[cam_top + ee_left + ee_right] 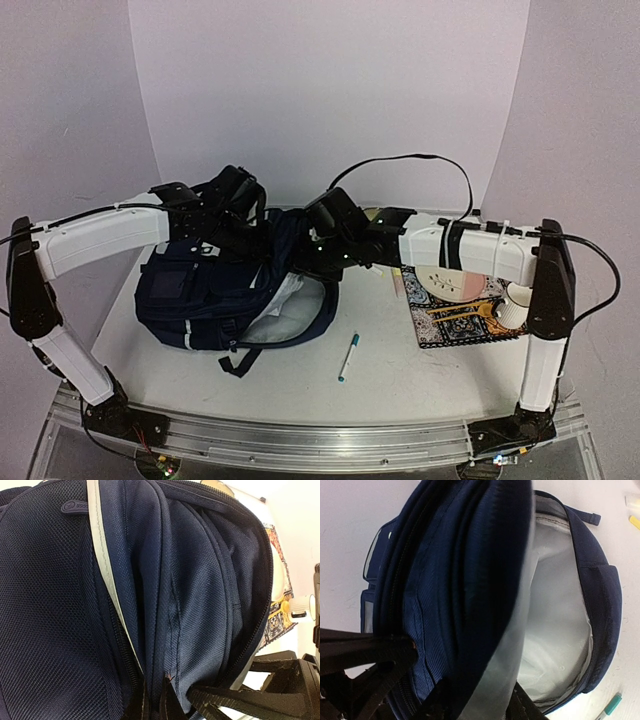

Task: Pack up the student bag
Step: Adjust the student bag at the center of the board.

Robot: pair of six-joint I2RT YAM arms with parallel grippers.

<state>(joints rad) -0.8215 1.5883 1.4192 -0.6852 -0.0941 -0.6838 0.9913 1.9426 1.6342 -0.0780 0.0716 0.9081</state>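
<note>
With the student bag (200,290) lying left of centre on the table (400,390), our left gripper (152,702) clamps its top fabric and our right gripper's (480,705) half-closed jaws straddle the flap, grip unclear, to spread the mouth.

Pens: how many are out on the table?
1: the pen lies on the table, just right of the bag's open mouth. More may be hidden inside or beneath the bag.
</note>
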